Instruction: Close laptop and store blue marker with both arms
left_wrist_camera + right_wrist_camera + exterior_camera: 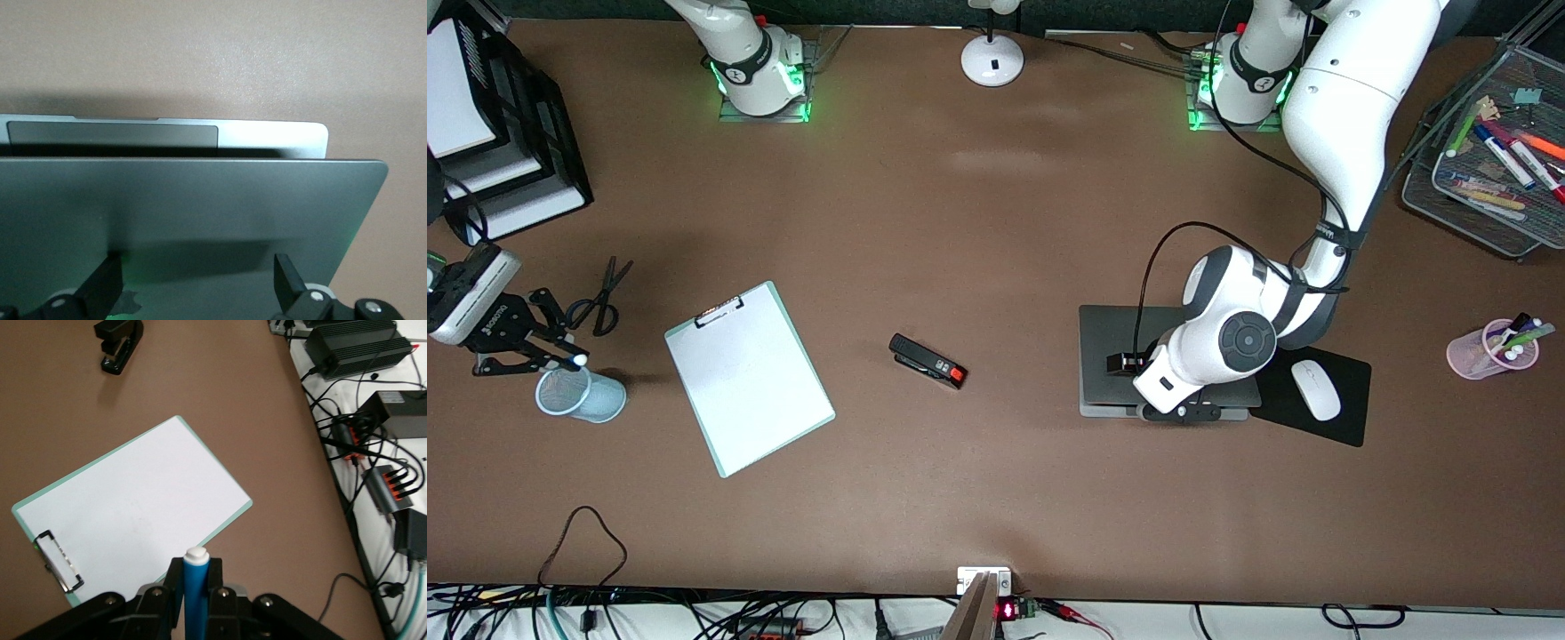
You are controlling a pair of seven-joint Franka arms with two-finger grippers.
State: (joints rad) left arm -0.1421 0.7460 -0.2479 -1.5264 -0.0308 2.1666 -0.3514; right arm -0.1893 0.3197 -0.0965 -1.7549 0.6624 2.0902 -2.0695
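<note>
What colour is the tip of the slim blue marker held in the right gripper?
White tip on the slim blue marker; clearest in the right wrist view.

A matt, brushed metal finish was seen on the laptop (pixel 200 207); the blue marker (pixel 195 587) looked smooth, glossy plastic.

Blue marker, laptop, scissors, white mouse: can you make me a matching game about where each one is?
Things:
1. blue marker
2. laptop
3. scissors
4. white mouse

Places:
A. on the black mouse pad
B. pinched in the right gripper, above the mesh cup
C. lying flat on the table, between the paper trays and the clipboard
D. under the left gripper, lid almost down

Pairs: 1-B, 2-D, 3-C, 4-A
</note>
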